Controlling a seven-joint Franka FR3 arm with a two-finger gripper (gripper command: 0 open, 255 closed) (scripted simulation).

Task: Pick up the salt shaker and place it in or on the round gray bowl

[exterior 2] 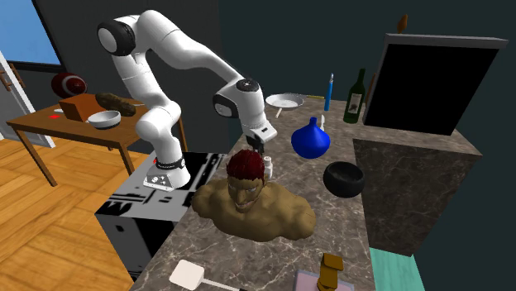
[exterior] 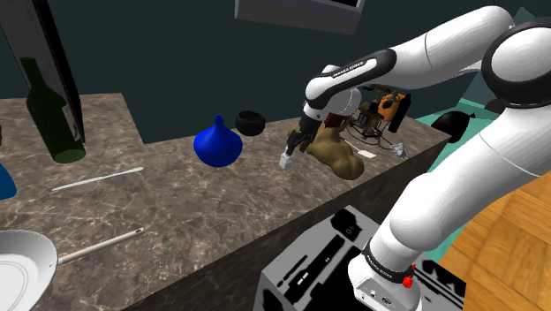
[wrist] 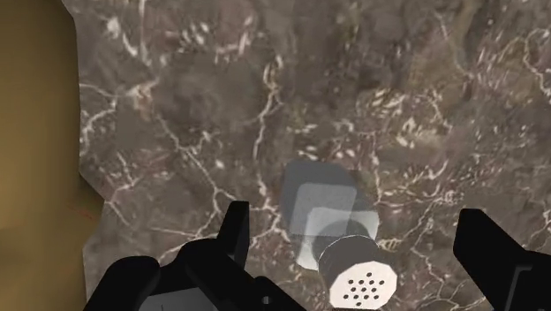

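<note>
In the shoulder view's middle, on the brown marbled counter [exterior: 203, 212], the black gripper [exterior: 290, 152] points down over one small salt shaker [exterior: 285, 162], which stands on the stone just left of a tan bust [exterior: 343, 157]. One round dark bowl [exterior: 252, 122] sits further up the frame near the counter's back edge, its hollow dark. One blue vase [exterior: 217, 142] stands between the bowl and the frame's left half. One green bottle [exterior: 49, 115] rises at the upper left, one white plate [exterior: 22, 265] lies bare at the lower left, and two thin pale rods [exterior: 97, 179] lie across the counter between them.

In the second exterior view the gripper [exterior 2: 265, 151] hangs at mid-frame behind the bust's red hair [exterior 2: 246, 165], with the salt shaker [exterior 2: 268, 168] beside that hair. The dark bowl [exterior 2: 343, 178] sits to the right, well apart from the shaker, and the blue vase [exterior 2: 310, 139] stands above it. At the left, a wooden side table [exterior 2: 33, 132] carries one white bowl [exterior 2: 103, 120].

In the wrist view the gripper [wrist: 353, 221] is spread wide. The salt shaker [wrist: 355, 276], its perforated cap facing the camera, stands between the two fingers [wrist: 235, 231], and neither finger touches it.
</note>
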